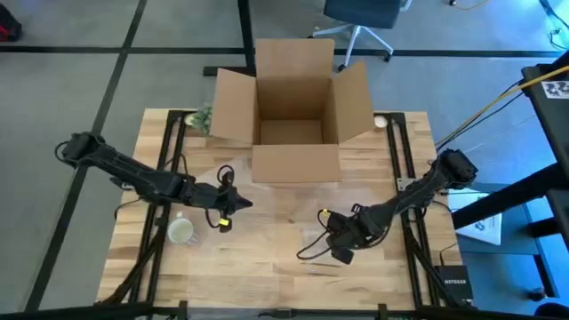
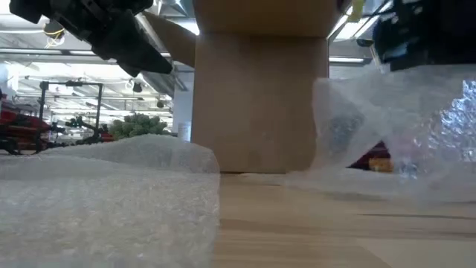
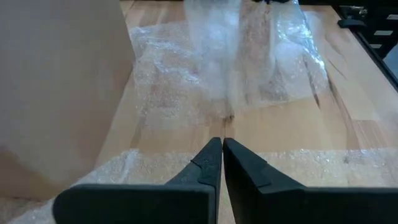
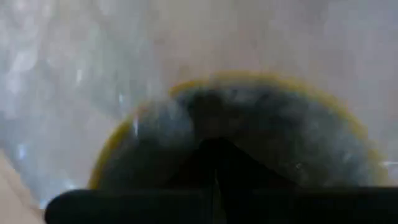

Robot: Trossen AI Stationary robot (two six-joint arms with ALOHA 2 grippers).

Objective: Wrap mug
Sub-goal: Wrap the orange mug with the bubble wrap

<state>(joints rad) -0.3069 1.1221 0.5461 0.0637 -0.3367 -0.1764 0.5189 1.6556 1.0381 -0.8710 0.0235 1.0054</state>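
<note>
My right pincer (image 1: 342, 247) pinches limp, slippery wrap (image 2: 387, 126) well apart from the fragile mug (image 1: 181, 231). My left pincer (image 1: 236, 203) is closed, empty, near the mug. Best held by wrap edges.

The table (image 1: 267, 258) is pale wood with visible plank seams, its finish matt. At its 12 o'clock edge the box (image 1: 293, 107) is plain brown cardboard, dull and smooth. The bubble wrap (image 3: 230, 68) is clear plastic, crinkled and glinting where it catches light. The left gripper (image 3: 222, 155) has matt black plastic fingers. The mug (image 1: 181, 231) looks pale and smooth.
</note>
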